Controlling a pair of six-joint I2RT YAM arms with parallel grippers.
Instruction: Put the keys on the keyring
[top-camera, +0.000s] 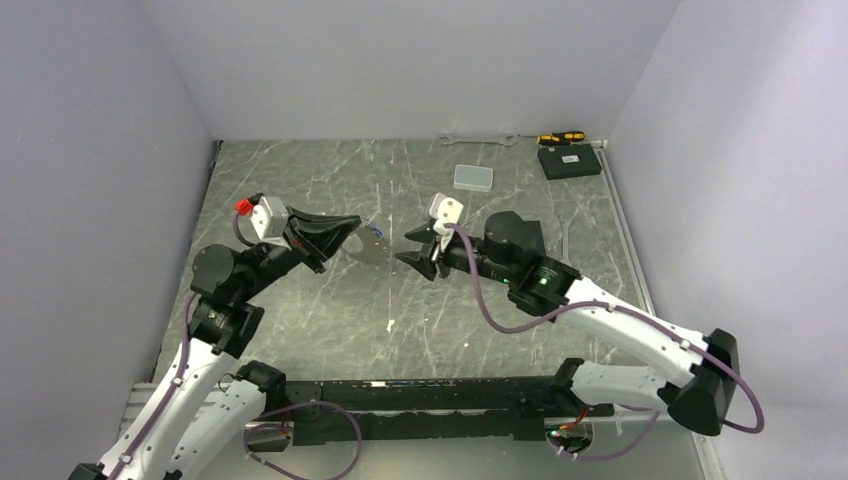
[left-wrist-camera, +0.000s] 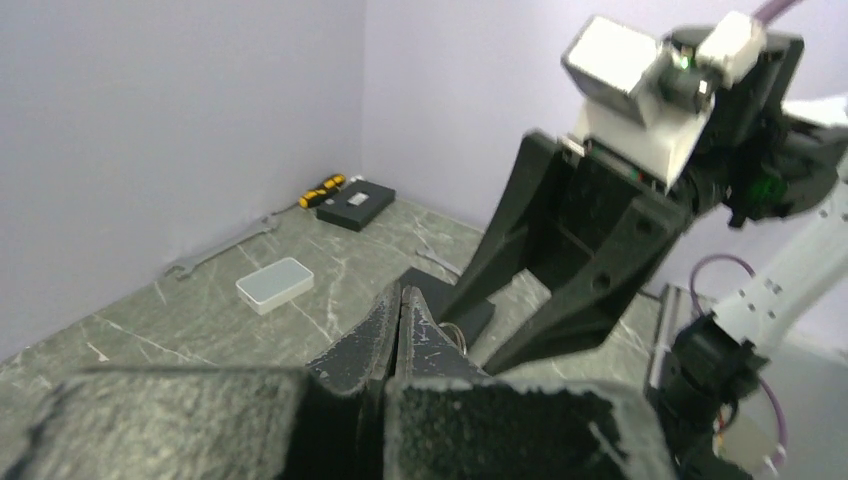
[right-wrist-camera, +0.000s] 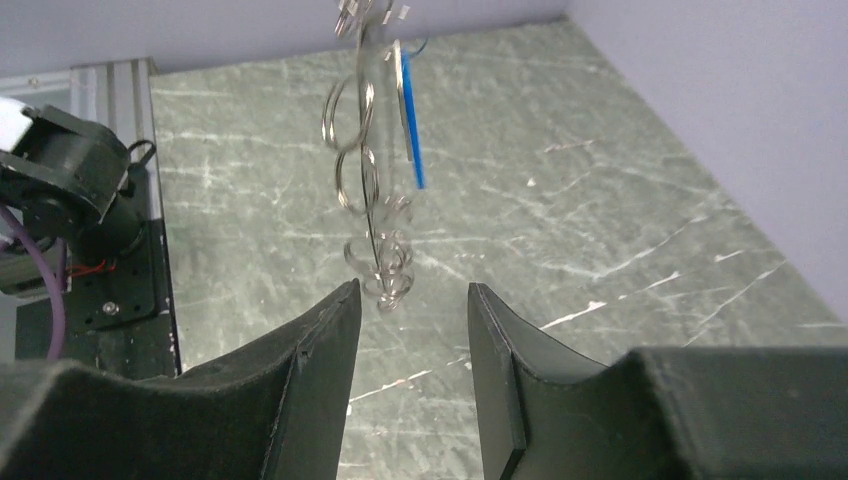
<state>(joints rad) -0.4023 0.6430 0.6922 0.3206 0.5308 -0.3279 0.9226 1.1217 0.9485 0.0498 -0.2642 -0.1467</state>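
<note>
My left gripper (top-camera: 350, 228) is shut on the keyring (right-wrist-camera: 362, 150), holding it above the middle of the table. In the right wrist view the keyring hangs from the top edge as a cluster of silvery loops and small rings. A key with a blue head (right-wrist-camera: 410, 125) hangs on it. I cannot make out a plain silvery key among the loops. My right gripper (right-wrist-camera: 408, 300) is open just in front of the lowest rings, with nothing between its fingers. In the left wrist view only a sliver of ring (left-wrist-camera: 456, 336) shows beside the left gripper's (left-wrist-camera: 400, 296) shut tips.
A clear rectangular box (top-camera: 473, 177) lies at mid back. A wrench (top-camera: 480, 139), a yellow-handled screwdriver (top-camera: 560, 137) and a black box (top-camera: 568, 161) sit along the back wall. Another wrench (top-camera: 566, 238) lies behind the right arm. Walls close in three sides.
</note>
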